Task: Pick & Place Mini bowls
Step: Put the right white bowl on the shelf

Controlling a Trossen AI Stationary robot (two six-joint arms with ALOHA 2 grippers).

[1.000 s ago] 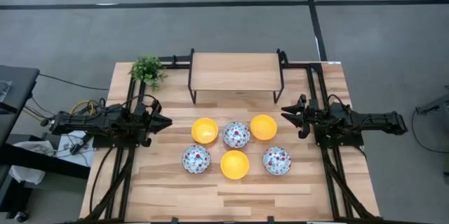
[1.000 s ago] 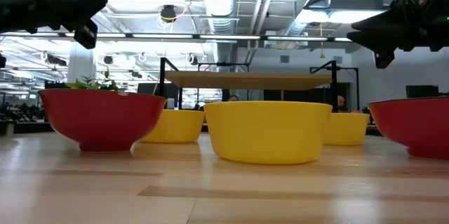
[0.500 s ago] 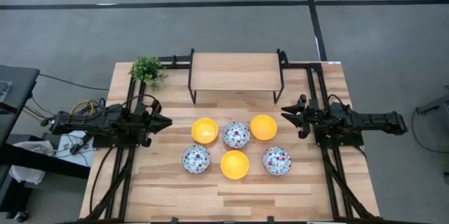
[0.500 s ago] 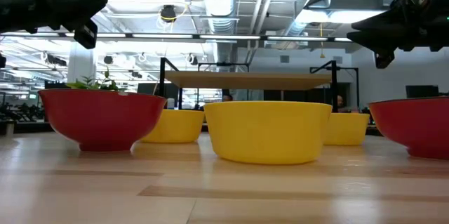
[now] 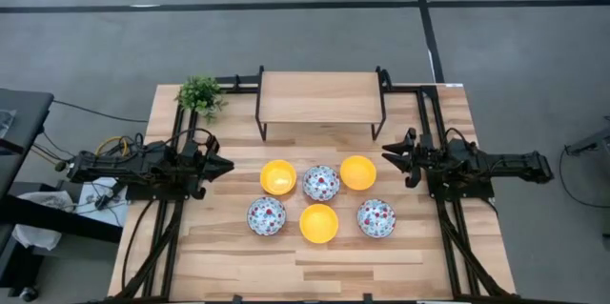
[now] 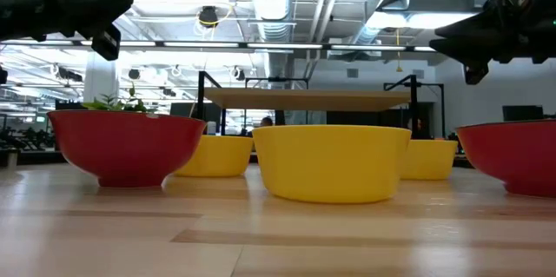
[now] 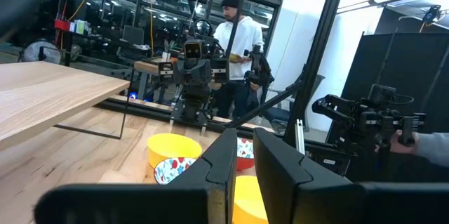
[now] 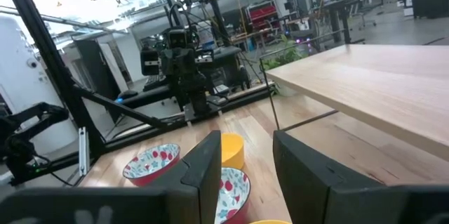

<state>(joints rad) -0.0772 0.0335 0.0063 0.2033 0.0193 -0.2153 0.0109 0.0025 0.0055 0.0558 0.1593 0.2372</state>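
Note:
Six mini bowls stand on their bases in two rows at the table's middle. In the far row are a yellow bowl (image 5: 278, 177), a patterned one (image 5: 321, 183) and a yellow one (image 5: 357, 172). The near row has a patterned bowl (image 5: 266, 215), a yellow one (image 5: 318, 223) and a patterned one (image 5: 376, 217). The low view shows the patterned bowls' red outsides (image 6: 122, 147). My left gripper (image 5: 229, 164) (image 7: 244, 138) hovers left of the bowls, open by a narrow gap. Right of them hovers my right gripper (image 5: 385, 153) (image 8: 247, 141), open. Both are above the table and touch nothing.
A wooden shelf on black legs (image 5: 320, 96) stands at the far middle of the table. A small green potted plant (image 5: 199, 94) sits at the far-left corner. Bare wood lies along the near edge (image 5: 315, 266). A person in a white shirt (image 7: 235, 34) stands in the room beyond.

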